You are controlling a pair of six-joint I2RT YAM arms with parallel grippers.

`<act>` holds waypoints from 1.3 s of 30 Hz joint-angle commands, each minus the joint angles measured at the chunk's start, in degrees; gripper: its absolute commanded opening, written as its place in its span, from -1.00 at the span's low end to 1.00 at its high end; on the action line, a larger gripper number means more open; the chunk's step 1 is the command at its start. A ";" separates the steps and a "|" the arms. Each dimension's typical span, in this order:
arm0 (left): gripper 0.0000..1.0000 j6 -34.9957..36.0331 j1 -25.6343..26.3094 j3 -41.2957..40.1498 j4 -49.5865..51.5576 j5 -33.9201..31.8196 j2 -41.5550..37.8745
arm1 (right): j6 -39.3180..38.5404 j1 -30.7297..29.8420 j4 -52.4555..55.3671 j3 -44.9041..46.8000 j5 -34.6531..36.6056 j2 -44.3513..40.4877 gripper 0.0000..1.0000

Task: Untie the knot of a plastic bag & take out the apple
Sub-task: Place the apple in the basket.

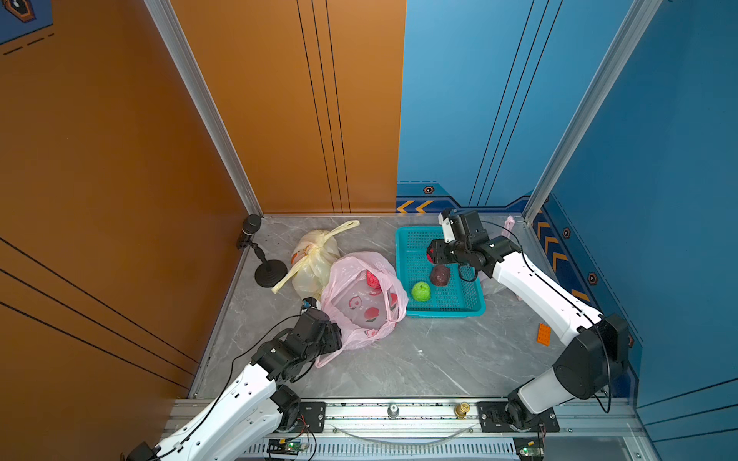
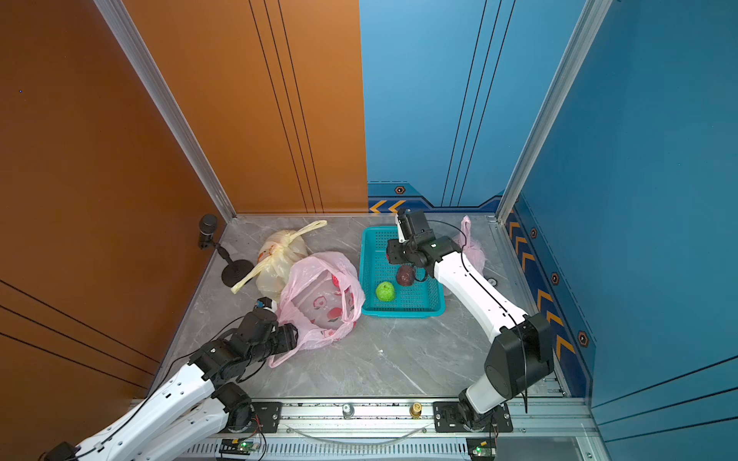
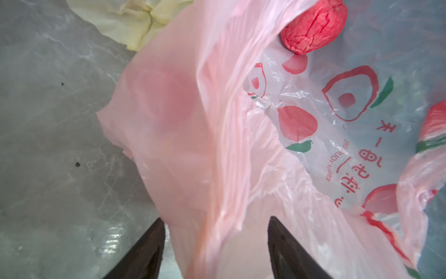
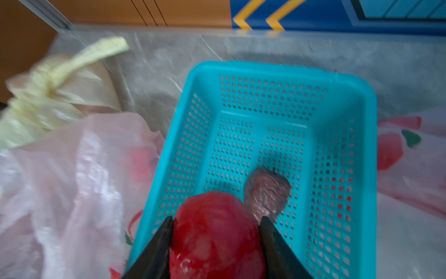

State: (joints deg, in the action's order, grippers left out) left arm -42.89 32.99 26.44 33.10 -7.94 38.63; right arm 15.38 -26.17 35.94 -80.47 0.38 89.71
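Lower left in both top views: left gripper [image 3: 216, 218], jaws spread, film of the pink bag [image 3: 217, 145] lying loose between them, not pinched. Bag mouth gapes, no knot; a wrinkled red fruit [image 3: 313, 26] sits inside.

Centre right, farther back: right gripper [image 4: 216, 218] pinches the apple [image 4: 214, 241] from both sides, above the basket [image 1: 443, 312]. A green fruit [image 1: 421, 291] and a dark fruit [image 1: 440, 275] lie in it.

Risks:
- The apple is round and smooth, so it could slip.
- Let go from height, it could bounce off the dark fruit and out.
- The left jaws could snag the film on pulling away and drag the bag.

A knotted yellow bag [image 1: 315, 259] touches the pink one, upper left of it.

Surface: grey marble-look table [image 1: 419, 359], hard and probably slick, so fruit would roll. Room: orange wall left, blue wall right.
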 commanded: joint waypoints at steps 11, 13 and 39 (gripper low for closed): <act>0.60 4.75 -0.12 4.48 3.04 -5.64 -7.17 | -1.79 3.05 12.11 5.19 3.23 6.68 -0.07; 0.61 5.49 -0.12 5.39 3.34 -7.90 -8.41 | -1.91 3.15 12.46 5.13 2.82 8.57 -0.05; 0.54 8.98 -6.70 8.05 -3.69 -1.43 14.30 | -1.59 3.15 7.44 5.76 -5.19 -3.87 0.64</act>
State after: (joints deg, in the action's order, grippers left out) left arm -35.35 26.96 33.78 30.44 -13.50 50.52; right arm 12.97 -23.22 44.40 -75.40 -3.07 86.63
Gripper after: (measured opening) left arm 0.778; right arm 0.817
